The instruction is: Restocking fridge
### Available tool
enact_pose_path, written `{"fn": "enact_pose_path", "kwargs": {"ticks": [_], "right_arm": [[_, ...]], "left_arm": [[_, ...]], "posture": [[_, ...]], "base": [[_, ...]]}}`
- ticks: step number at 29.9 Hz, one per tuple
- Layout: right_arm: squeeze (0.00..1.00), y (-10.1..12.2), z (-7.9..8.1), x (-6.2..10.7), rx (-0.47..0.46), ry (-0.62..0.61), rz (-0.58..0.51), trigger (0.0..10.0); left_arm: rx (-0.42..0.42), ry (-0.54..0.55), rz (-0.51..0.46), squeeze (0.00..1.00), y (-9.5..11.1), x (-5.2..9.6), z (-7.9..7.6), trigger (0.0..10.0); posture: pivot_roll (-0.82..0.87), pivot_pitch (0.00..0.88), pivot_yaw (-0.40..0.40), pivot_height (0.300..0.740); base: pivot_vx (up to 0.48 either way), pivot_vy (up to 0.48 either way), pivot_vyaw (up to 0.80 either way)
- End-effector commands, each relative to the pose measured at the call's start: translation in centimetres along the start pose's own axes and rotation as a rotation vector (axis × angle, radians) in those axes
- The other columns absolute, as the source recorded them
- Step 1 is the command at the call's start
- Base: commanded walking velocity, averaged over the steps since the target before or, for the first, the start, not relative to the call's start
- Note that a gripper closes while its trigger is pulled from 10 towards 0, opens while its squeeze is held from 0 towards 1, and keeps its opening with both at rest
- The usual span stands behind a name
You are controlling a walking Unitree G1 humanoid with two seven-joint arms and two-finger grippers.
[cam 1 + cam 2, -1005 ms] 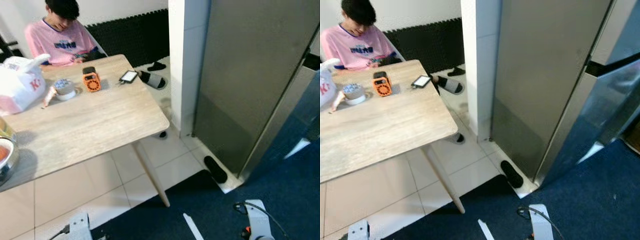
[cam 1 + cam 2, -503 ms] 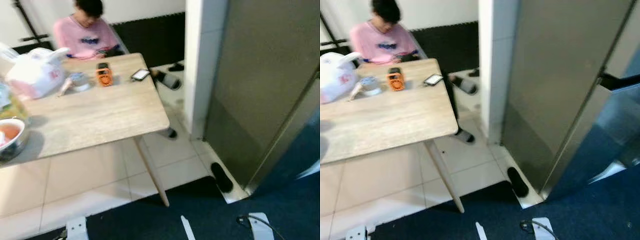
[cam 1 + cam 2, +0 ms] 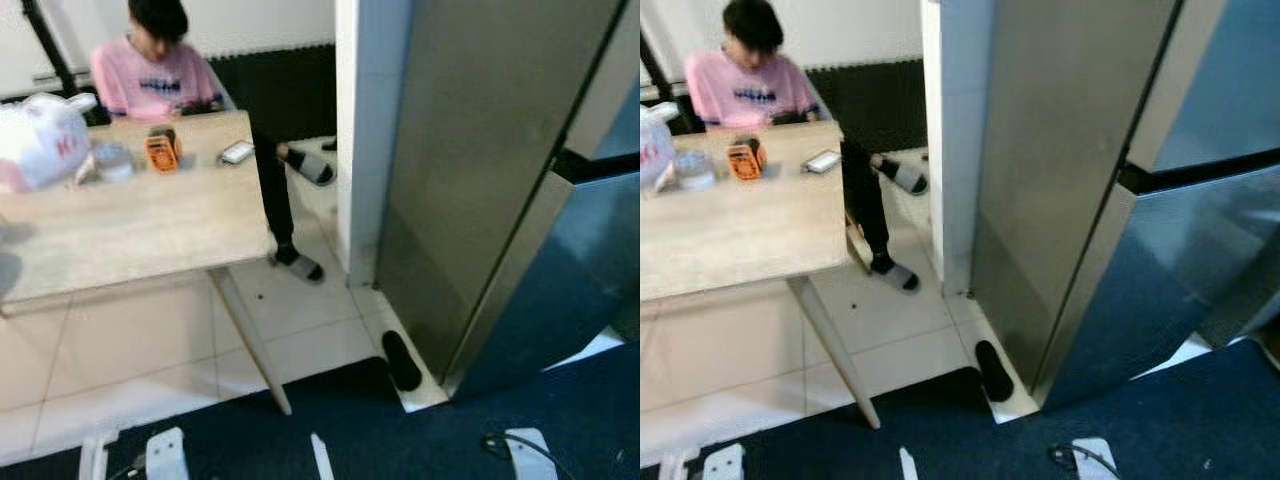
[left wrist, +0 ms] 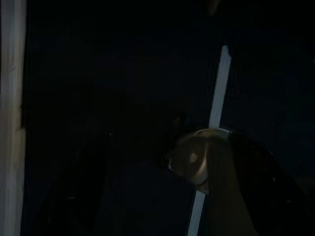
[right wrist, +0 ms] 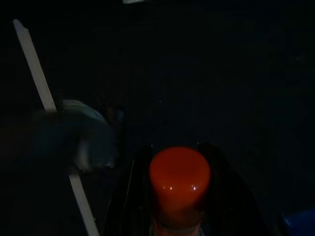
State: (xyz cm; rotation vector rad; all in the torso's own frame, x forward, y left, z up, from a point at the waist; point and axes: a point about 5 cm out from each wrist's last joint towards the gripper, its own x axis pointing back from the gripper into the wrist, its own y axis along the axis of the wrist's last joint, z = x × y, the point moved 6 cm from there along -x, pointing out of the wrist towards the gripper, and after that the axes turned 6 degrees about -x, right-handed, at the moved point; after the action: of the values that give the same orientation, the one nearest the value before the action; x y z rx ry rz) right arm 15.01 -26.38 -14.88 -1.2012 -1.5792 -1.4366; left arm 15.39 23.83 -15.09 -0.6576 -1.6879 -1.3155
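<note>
I see the fridge (image 3: pixel 470 150) on the right, doors closed. Left of it, a desk (image 3: pixel 130 225) with a person (image 3: pixel 150 70) seated at its far side. My right gripper (image 5: pixel 179 196) is clenched around a red-capped bottle (image 5: pixel 179 179). Left gripper: dark wrist view, I can't tell its state.

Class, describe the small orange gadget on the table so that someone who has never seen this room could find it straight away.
Start at the light wooden table left of the steel fridge. Look to its far edge, just in front of the seated person in the pink shirt. The orange gadget stands there between a small round tub and a flat phone, the only bright orange thing on the table.
</note>
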Motion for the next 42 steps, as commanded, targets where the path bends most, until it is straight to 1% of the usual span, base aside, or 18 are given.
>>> {"fn": "enact_pose_path", "kwargs": {"ticks": [1, 11, 13, 18, 21, 25, 28, 31, 42], "right_arm": [[0.00, 0.7, 0.1, 0.0, -0.013, 0.002, -0.024, 10.0], [0.00, 0.8, 0.1, 0.0, -0.017, 0.002, -0.023, 10.0], [0.00, 0.8, 0.1, 0.0, -0.004, 0.003, -0.020, 10.0], [0.00, 1.1, 0.0, 0.0, -0.018, -0.001, -0.030, 10.0], [0.00, 1.5, 0.0, 0.0, -0.006, 0.001, -0.043, 10.0], [0.00, 1.7, 0.1, 0.0, -0.007, 0.005, -0.045, 10.0], [0.00, 1.8, 0.6, 0.0, -0.005, 0.026, -0.048, 10.0], [0.00, 1.9, 0.8, 0.0, -0.004, 0.034, -0.050, 10.0], [0.00, 1.8, 1.0, -0.1, -0.003, 0.038, -0.048, 10.0]], "left_arm": [[-0.003, 0.007, -0.001, 0.00, 0.3, 0.0, 0.3, 10.0], [0.013, 0.006, -0.007, 0.00, 0.4, -0.1, 0.0, 10.0], [0.016, 0.004, -0.006, 0.00, 0.3, -0.1, -0.1, 10.0], [0.020, 0.003, -0.006, 0.00, 0.2, -0.1, -0.2, 10.0], [0.017, 0.014, -0.007, 0.00, 0.3, -0.1, -0.1, 10.0], [0.021, 0.022, -0.015, 0.00, 0.6, -0.1, -0.1, 10.0], [0.019, 0.019, -0.026, 0.00, 0.9, -0.2, -0.2, 10.0], [0.020, 0.017, -0.030, 0.00, 1.0, -0.2, -0.3, 10.0], [0.040, 0.006, -0.043, 0.00, 1.3, -0.2, -0.4, 10.0]], "posture": [[-0.02, 0.000, 0.053, 0.740], [-0.02, 0.000, 0.045, 0.740], [-0.02, 0.000, 0.045, 0.740], [-0.02, 0.000, 0.045, 0.740], [-0.02, 0.000, 0.039, 0.740], [-0.02, 0.000, 0.039, 0.740], [-0.02, 0.000, 0.042, 0.740], [-0.02, 0.000, 0.042, 0.740], [-0.02, 0.000, 0.042, 0.740]], "base": [[0.000, -0.458, 0.00], [0.000, -0.456, 0.00], [0.000, -0.454, 0.00], [0.000, -0.456, -0.79], [0.000, -0.345, 0.00], [0.000, 0.000, 0.00], [0.000, 0.000, 0.00], [0.000, 0.000, 0.00], [0.000, 0.000, 0.00]]}}
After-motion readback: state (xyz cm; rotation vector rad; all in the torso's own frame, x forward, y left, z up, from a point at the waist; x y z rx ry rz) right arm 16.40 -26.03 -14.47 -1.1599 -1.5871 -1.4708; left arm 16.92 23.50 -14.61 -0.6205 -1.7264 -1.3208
